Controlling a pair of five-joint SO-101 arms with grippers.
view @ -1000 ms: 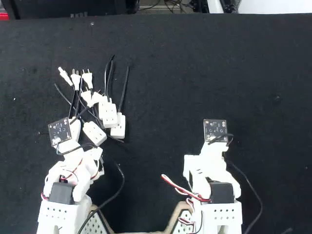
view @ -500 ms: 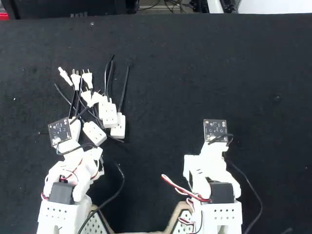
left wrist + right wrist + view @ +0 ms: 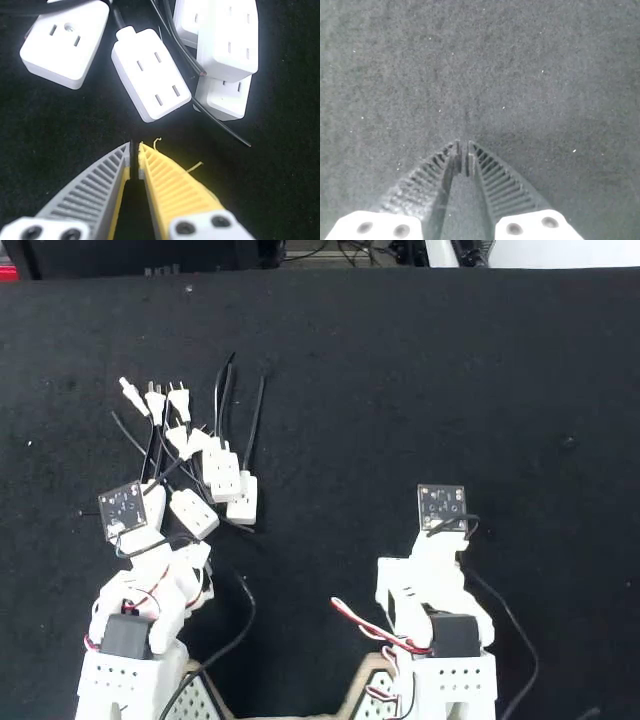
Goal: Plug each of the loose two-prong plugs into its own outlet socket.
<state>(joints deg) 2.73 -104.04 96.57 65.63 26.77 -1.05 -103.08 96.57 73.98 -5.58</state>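
On the left half of the black tabletop, the loose two-prong plugs lie fanned at the far end of tangled black cords. The white outlet sockets bunch just nearer the front edge. The left gripper, pinched together and empty, sits just short of them. Right of centre by the front edge, the right gripper is likewise closed on nothing.
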